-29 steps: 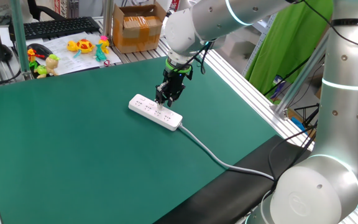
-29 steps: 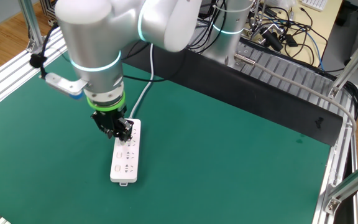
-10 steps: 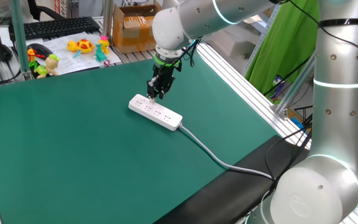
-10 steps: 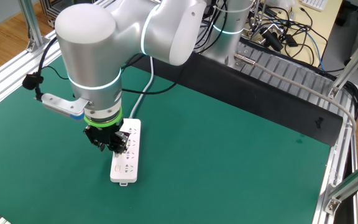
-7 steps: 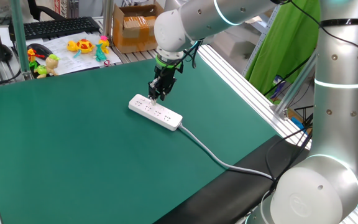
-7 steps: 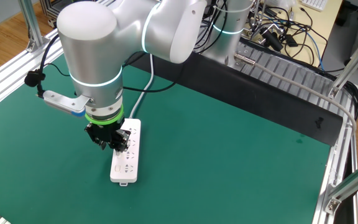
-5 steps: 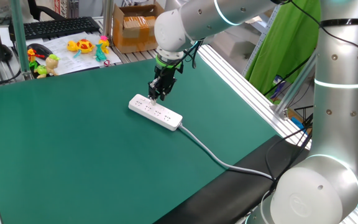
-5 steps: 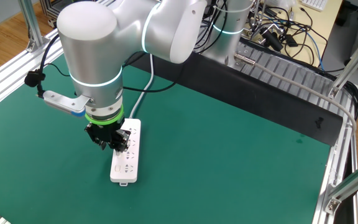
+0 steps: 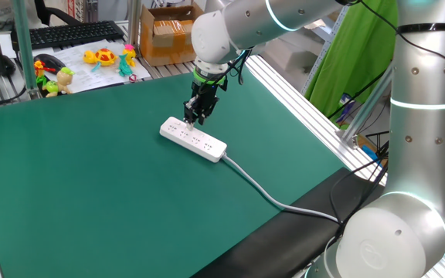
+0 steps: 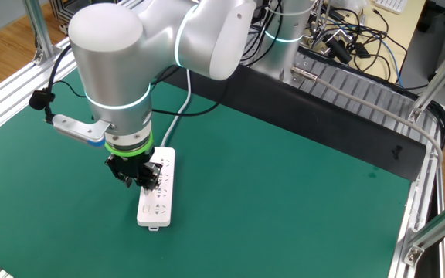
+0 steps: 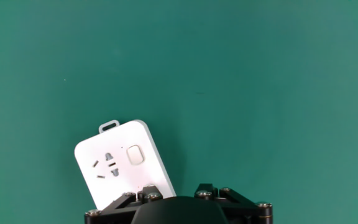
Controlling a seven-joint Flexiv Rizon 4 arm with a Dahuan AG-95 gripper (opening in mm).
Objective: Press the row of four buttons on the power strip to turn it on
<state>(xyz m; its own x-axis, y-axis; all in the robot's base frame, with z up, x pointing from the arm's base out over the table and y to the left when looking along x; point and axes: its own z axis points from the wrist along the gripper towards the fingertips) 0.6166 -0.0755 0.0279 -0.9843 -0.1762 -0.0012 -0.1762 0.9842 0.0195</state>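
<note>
The white power strip (image 9: 194,139) lies on the green mat, and its cable (image 9: 261,191) runs off toward the table's front edge. My gripper (image 9: 193,120) points straight down over the strip's half away from the cable, its tips at or just above the top face. From the other side, the gripper (image 10: 139,184) covers the middle of the power strip (image 10: 157,202). The hand view shows the strip's end (image 11: 120,163) with one socket group and one of the four buttons (image 11: 135,155), a small white rounded square. The gripper (image 11: 176,191) sits at the bottom edge, partly over the strip. The other buttons are hidden.
Toys (image 9: 100,57), a keyboard (image 9: 72,34) and a cardboard box (image 9: 171,32) sit beyond the mat's far edge. Aluminium rails (image 9: 300,93) border the mat. A tangle of cables (image 10: 346,38) lies behind the arm's base.
Since the oldest frames the gripper has shifted along the strip, away from the cable end. Over the last second it has stayed almost still.
</note>
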